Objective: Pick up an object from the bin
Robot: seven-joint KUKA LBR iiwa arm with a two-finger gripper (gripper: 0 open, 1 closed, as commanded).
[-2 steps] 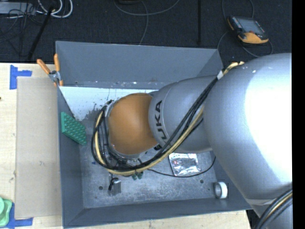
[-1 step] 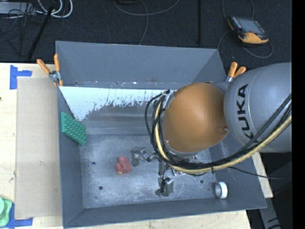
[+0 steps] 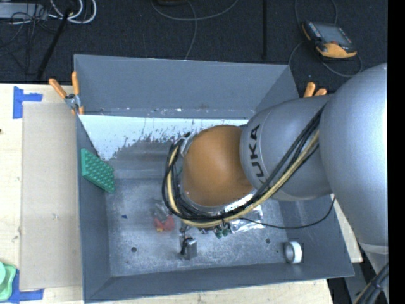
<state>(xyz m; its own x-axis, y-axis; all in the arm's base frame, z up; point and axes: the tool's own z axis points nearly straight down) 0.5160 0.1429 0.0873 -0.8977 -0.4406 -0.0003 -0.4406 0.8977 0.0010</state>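
The orange cover (image 3: 215, 166) hides the middle of the bin (image 3: 126, 246) and half a silver wrapper (image 3: 245, 223); a red scrap (image 3: 163, 224) is too small to name

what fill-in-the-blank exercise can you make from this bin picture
The studded block leaning on the bin's left wall is ____. The small white ring lies near the bin's lower ____ corner. The rounded cover on the arm's wrist is ____.
Missing words: green, right, orange.
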